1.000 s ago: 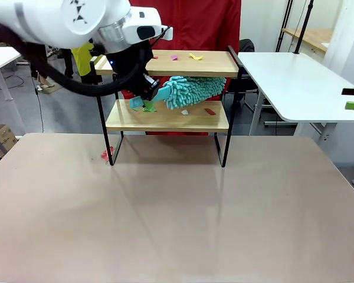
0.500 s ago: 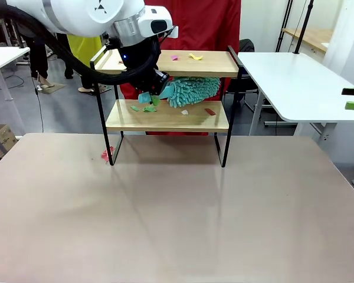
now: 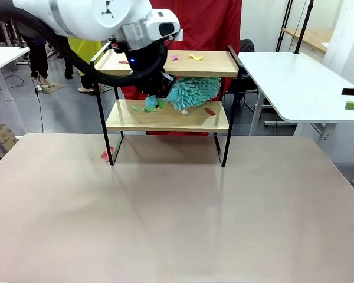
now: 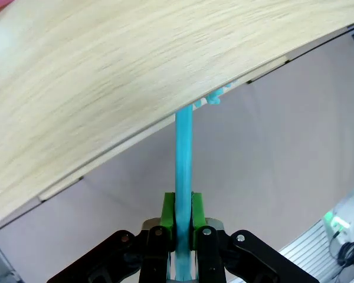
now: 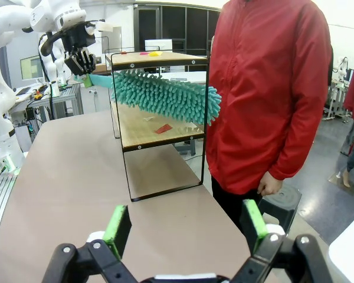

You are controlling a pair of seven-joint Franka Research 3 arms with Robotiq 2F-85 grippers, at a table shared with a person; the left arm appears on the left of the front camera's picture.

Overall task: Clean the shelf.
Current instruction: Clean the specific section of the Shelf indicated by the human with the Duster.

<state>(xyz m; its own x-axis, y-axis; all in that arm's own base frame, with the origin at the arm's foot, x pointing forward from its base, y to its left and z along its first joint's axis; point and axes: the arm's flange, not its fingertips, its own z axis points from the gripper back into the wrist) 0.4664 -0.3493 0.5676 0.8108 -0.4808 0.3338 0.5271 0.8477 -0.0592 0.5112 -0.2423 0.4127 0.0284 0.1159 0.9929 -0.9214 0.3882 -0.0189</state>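
The shelf [image 3: 165, 122] stands at the table's far side, with two wooden boards in a black frame. My left gripper [image 3: 156, 97] is in front of it, near its middle, shut on the handle of a teal fluffy duster [image 3: 194, 91]. The duster's head reaches between the boards, just above the lower one. In the left wrist view the green pads [image 4: 168, 212] clamp the teal handle [image 4: 183, 141] under a wooden board [image 4: 106, 88]. Green, white and red scraps [image 3: 209, 111] lie on the lower board, and pink and yellow scraps [image 3: 194, 56] on the top one. My right gripper [image 5: 186, 227] is open and holds nothing.
A person in a red jacket [image 5: 265, 88] stands behind the shelf [image 5: 159, 59]. A red scrap [image 3: 106, 155] lies on the table by the shelf's left leg. A white table [image 3: 295, 76] stands at the right. The near tabletop [image 3: 177, 218] is bare.
My left arm has moved to the right, pushing the duster's handle farther in between the boards. The duster's head has stayed at about the same height over the lower board. The right gripper has not moved.
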